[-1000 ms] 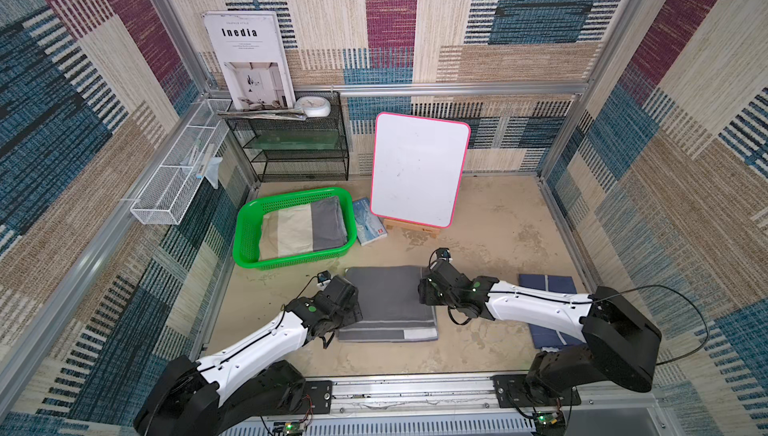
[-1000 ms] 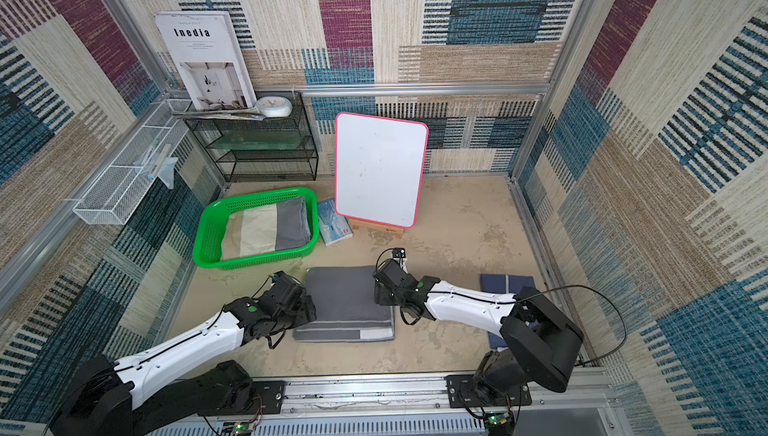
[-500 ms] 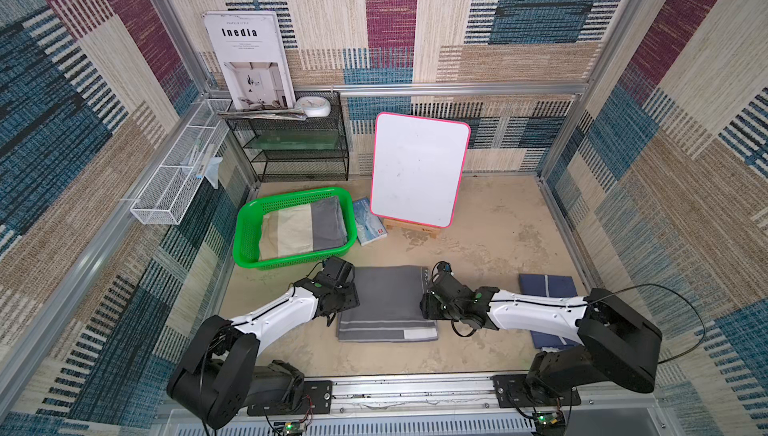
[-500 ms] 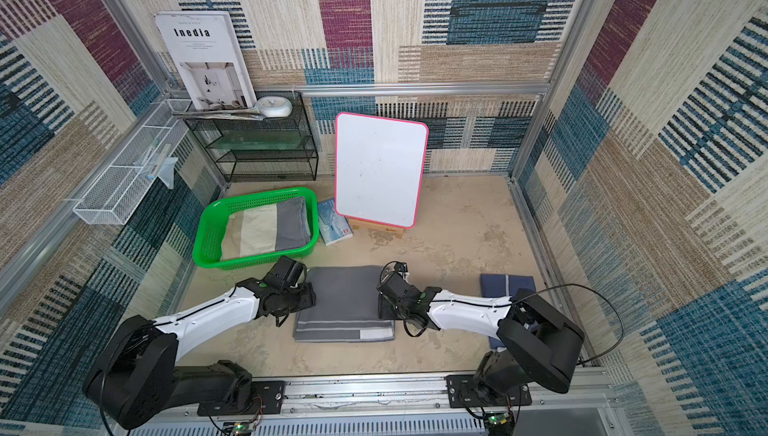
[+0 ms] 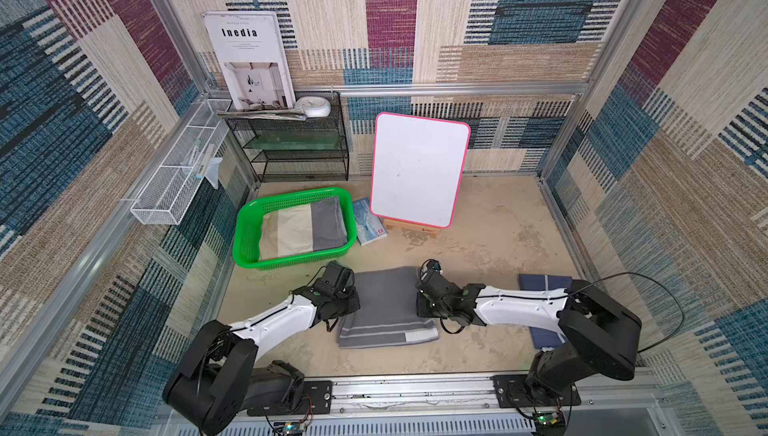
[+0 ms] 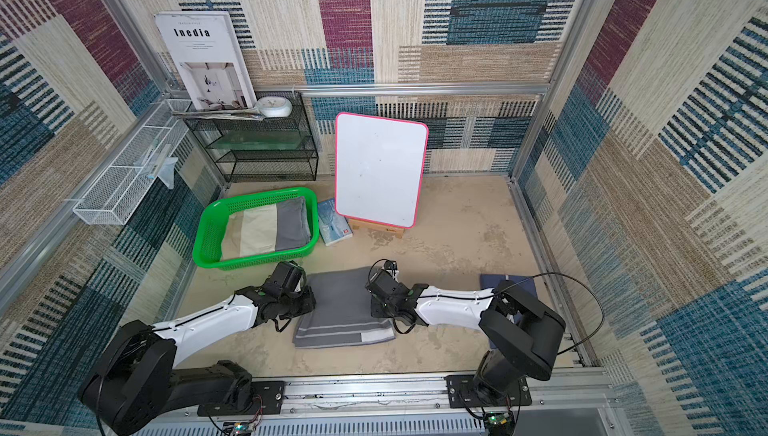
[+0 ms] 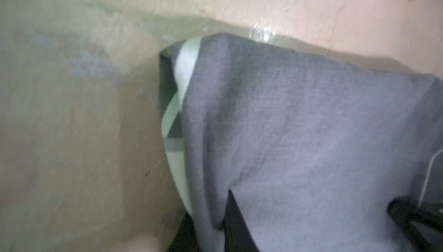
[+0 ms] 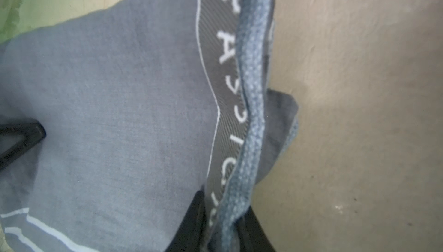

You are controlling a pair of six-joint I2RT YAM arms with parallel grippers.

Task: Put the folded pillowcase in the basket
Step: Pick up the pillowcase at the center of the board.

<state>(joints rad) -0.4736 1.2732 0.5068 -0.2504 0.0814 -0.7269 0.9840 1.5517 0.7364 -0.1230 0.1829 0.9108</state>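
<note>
Our left hand [image 5: 354, 303] and right hand [image 5: 419, 303] each pinch an opposite edge of the folded pillowcase [image 5: 386, 309], lying on the bench [image 5: 490, 247] near the basket [image 5: 246, 222], so we can lift it flat.
</note>
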